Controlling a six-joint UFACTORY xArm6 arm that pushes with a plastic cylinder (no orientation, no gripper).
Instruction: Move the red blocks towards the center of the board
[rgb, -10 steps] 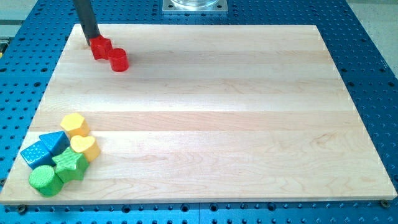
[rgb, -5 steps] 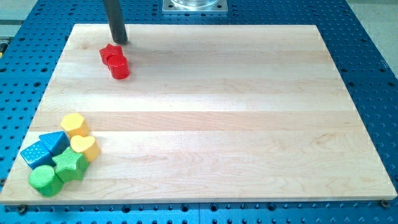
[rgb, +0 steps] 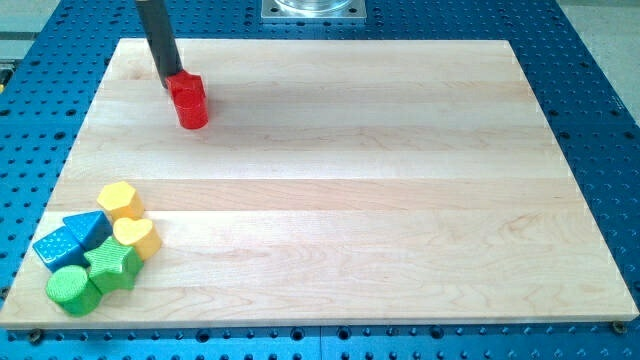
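Tip (rgb: 171, 84) of bare rod, no jaws to open or close, touching the red blocks (rgb: 188, 100) just toward view's bottom-right of it, near board (rgb: 400, 200) top-left corner; nearly whole push toward center remaining.

Tool tip (rgb: 171, 82) touching red blocks (rgb: 188, 100), board (rgb: 350, 200) top-left; block cluster (rgb: 95, 250) bottom-left.
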